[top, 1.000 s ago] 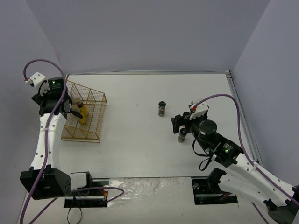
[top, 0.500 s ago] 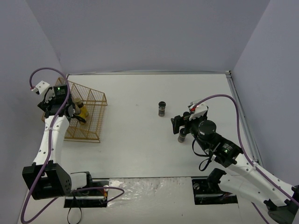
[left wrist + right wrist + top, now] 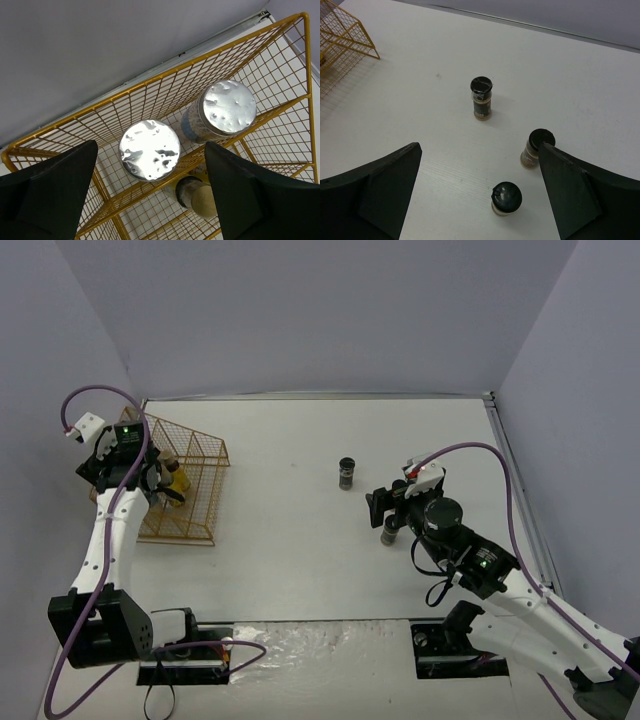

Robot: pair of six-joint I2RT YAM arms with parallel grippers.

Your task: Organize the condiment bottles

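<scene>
Two clear jars with silver-grey lids (image 3: 149, 149) (image 3: 229, 106) stand in the gold wire rack (image 3: 280, 60). One yellow bottle (image 3: 197, 195) stands lower in it. It also shows in the top view (image 3: 178, 480). My left gripper (image 3: 150, 144) hangs open and empty above the rack (image 3: 185, 490). Three short black-lidded jars (image 3: 481, 97) (image 3: 536, 147) (image 3: 506, 197) stand on the white table. My right gripper (image 3: 480, 145) is open and empty above them, its right finger (image 3: 580, 195) beside the middle jar. The top view shows two of these jars (image 3: 346, 472) (image 3: 389, 532) and the right gripper (image 3: 383, 505).
The rack's corner shows at the far left of the right wrist view (image 3: 345, 35). Grey walls enclose the table (image 3: 300, 540) on three sides. Cables loop from both arms.
</scene>
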